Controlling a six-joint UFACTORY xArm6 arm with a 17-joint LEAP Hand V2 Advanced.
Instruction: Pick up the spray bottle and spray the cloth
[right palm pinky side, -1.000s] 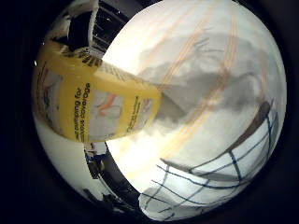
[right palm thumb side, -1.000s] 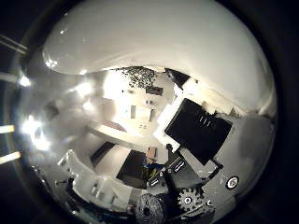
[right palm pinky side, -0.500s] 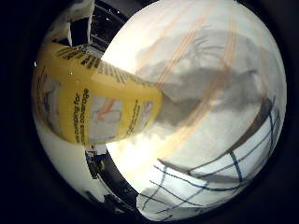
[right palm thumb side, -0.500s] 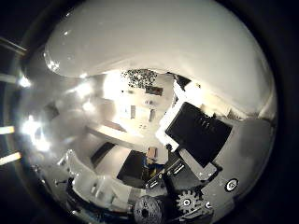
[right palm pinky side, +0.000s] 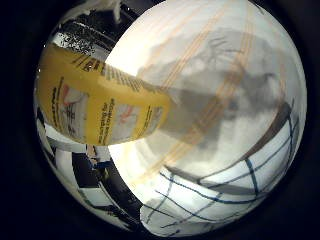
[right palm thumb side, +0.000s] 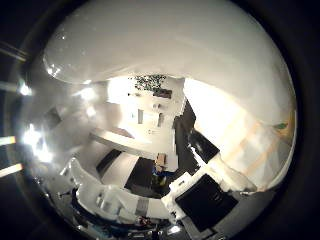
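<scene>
Close against the palm — spray bottle (right palm pinky side: 105, 107), yellow label filling much of the view, raised above the table (right palm pinky side: 210, 65).
Cloth (right palm pinky side: 235, 192), white w/ blue checks, lies on the table just past the bottle — prob. the aim. Hand (right palm thumb side: 200, 205): parts show, but grip can't be told.

- Little-finger-side palm camera: looks out from the palm down onto the white counter with pale orange stripes (right palm pinky side: 210, 65); the yellow-labelled spray bottle (right palm pinky side: 100, 107) fills much of the view, very close; the white cloth with dark blue check lines (right palm pinky side: 225, 195) lies on the counter beyond.
- Thumb-side palm camera: faces outward to the room, with white and black parts of the hand (right palm thumb side: 200, 200) at the edge.
- Shared: a strip of the striped counter.
</scene>
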